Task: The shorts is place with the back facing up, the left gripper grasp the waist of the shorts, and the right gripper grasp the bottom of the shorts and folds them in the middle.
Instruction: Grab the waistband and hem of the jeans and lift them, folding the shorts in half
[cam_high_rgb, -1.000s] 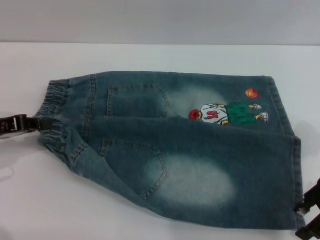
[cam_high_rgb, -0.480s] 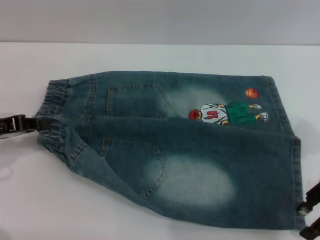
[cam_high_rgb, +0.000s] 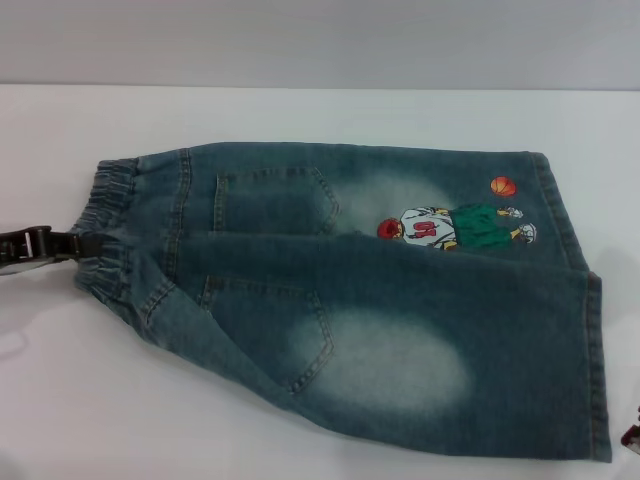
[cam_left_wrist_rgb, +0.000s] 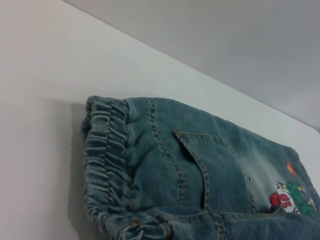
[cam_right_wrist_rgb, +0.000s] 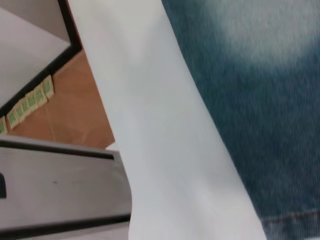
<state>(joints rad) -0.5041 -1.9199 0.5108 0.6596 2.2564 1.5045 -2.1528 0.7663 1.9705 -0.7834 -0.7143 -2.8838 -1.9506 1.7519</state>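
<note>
Shorts (cam_high_rgb: 370, 300) back-up on white surface (cam_high_rgb: 300, 120), unfolded.
Left gripper (cam_high_rgb: 88, 245) at the waist (cam_high_rgb: 110, 225), jaws closed on the band to anchor it; right gripper (cam_high_rgb: 632, 438) barely visible beside hems (cam_high_rgb: 595, 370), jaws open.

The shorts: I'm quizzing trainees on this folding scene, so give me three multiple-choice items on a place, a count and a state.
1. Where is the left gripper?
A. at the waistband
B. at the leg hems
C. on the cartoon figure

2. How many back pockets show on the shorts?
A. none
B. two
C. four

3. How do the shorts lie?
A. folded in half
B. bunched in a heap
C. spread flat

Answers: 1 A, its tip meets the waistband. 2 B, two stitched patches face up. 3 C, waistband and leg hems lie at opposite ends.
</note>
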